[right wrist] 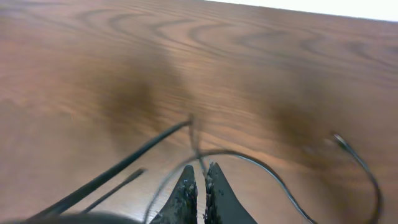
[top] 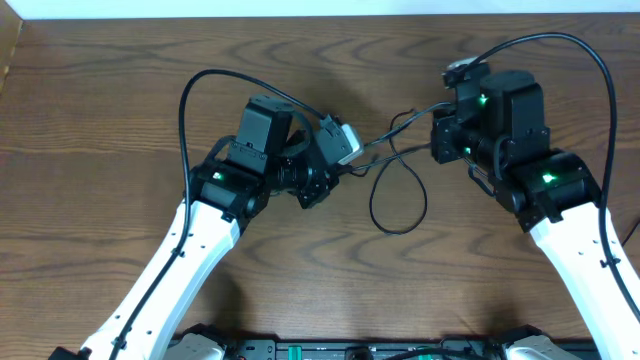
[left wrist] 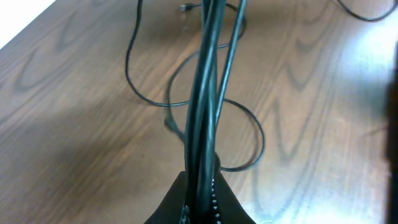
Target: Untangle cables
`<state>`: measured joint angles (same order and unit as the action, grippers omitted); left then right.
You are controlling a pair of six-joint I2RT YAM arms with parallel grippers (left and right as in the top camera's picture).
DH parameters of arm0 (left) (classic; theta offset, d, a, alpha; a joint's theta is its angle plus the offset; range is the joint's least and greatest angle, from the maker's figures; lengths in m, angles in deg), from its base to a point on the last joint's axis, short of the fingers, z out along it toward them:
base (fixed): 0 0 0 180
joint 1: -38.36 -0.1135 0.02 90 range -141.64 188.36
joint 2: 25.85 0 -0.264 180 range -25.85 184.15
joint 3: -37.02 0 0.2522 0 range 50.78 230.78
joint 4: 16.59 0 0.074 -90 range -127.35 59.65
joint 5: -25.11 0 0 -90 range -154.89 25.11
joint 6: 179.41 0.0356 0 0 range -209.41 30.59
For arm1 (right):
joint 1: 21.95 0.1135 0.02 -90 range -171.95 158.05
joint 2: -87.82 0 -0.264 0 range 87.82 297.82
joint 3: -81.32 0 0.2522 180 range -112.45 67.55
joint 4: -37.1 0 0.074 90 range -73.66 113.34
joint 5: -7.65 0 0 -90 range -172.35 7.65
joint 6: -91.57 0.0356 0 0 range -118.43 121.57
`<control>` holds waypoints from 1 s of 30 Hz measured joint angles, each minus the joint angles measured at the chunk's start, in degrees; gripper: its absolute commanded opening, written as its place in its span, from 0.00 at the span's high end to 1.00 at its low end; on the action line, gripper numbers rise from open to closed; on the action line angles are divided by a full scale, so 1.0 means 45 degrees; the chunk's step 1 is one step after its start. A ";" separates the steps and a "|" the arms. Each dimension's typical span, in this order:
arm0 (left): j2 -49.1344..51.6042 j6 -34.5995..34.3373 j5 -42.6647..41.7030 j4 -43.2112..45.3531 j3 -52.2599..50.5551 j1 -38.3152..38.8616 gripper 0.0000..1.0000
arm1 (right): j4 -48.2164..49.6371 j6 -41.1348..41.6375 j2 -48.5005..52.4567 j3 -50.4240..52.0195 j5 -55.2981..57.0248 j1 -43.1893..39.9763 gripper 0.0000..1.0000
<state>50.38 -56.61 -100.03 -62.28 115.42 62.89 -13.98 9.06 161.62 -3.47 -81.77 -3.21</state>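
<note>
Angling inward, left pincer [left wrist: 200, 183] and right pincer [right wrist: 201, 173] clamp cables [left wrist: 205, 93].

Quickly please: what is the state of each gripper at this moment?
Left gripper: closed on a bundle of cables.
Right gripper: closed, apparently pinching one of the cables at its tips.

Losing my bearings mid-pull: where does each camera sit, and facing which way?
Overhead: above the table, looking straight down on both arms, left gripper, right gripper, cables between.
Left wrist: on the left arm, looking along its shut fingers and gripped cables.
Right wrist: on the right arm, past its shut fingers onto the table.
Shared: the cable loop, overhead and left wrist.
</note>
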 measured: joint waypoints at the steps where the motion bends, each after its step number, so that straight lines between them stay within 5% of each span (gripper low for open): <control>1: -0.0058 0.0000 -0.0063 -0.0117 0.0024 0.0019 0.93 | -0.0121 0.0175 0.0000 0.0000 0.0369 0.0058 0.99; 14: -0.1724 0.0000 0.0500 -0.1428 0.0233 0.0267 0.92 | -0.1069 0.2467 0.0000 0.0015 0.1530 -0.0325 0.99; 21: -0.3050 0.0005 0.3313 -0.2701 -0.0073 -0.0272 0.92 | -0.1069 0.3118 -0.0019 0.0005 0.5795 -0.2851 0.99; 30: -0.3303 0.0005 0.4046 -0.2589 -0.0073 -0.0272 0.92 | -0.0476 0.3065 -0.0024 0.0005 0.4129 -0.2817 0.99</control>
<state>35.52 -56.59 -81.82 -73.93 115.09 61.67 -16.12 22.85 161.51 -3.45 -63.19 -15.89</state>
